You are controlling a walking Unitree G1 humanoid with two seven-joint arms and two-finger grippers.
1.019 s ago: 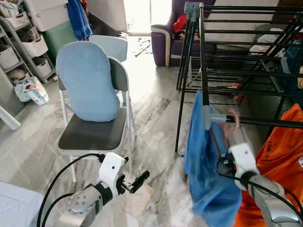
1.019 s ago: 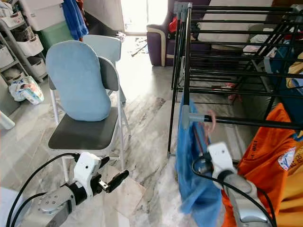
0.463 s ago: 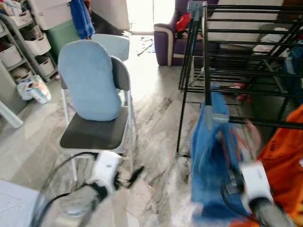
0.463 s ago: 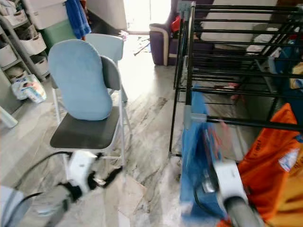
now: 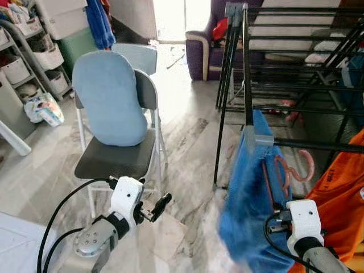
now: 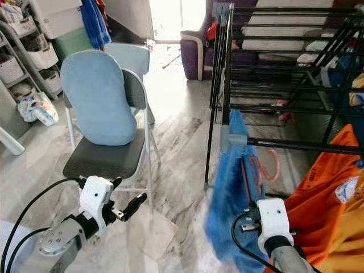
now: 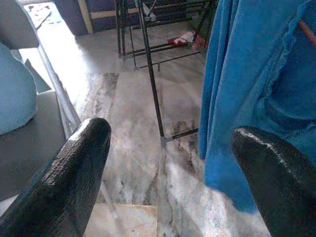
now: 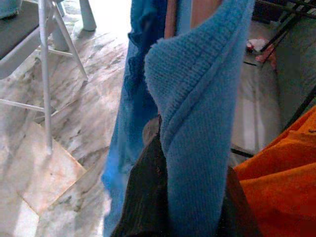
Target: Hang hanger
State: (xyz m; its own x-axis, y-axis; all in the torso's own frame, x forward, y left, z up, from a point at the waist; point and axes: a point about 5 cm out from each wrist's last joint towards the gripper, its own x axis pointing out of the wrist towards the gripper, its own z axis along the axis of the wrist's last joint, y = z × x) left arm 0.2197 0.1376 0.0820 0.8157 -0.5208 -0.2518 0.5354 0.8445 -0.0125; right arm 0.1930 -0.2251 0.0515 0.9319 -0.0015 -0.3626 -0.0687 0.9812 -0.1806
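1. My landmark is the black drying rack (image 5: 284, 68). I stand at its near corner, so the rail I want is close in front of me.
2. The pink hanger (image 5: 296, 170) sits just under the rack's near rail (image 5: 318, 147). Its hook curls up below the rail, and it is not over the rail yet.
3. A blue cloth (image 5: 250, 199) hangs on the hanger and drops down below the rack's corner. It is heavy and floppy, so I think it pulls the hanger down.
4. My right end effector (image 8: 173, 197) is low, under the rack's corner. Its fingers are pinched on a fold of the blue cloth, so I can carry the cloth and hanger as one.
5. My left end effector (image 7: 168, 163) is well away from the rack, near the chair (image 5: 114, 159). Its fingers are spread apart and hold nothing. I keep it there so it stays out of the way.
6. An orange shirt (image 5: 341, 187) already hangs on the rack next to my spot, so I must not bump it.
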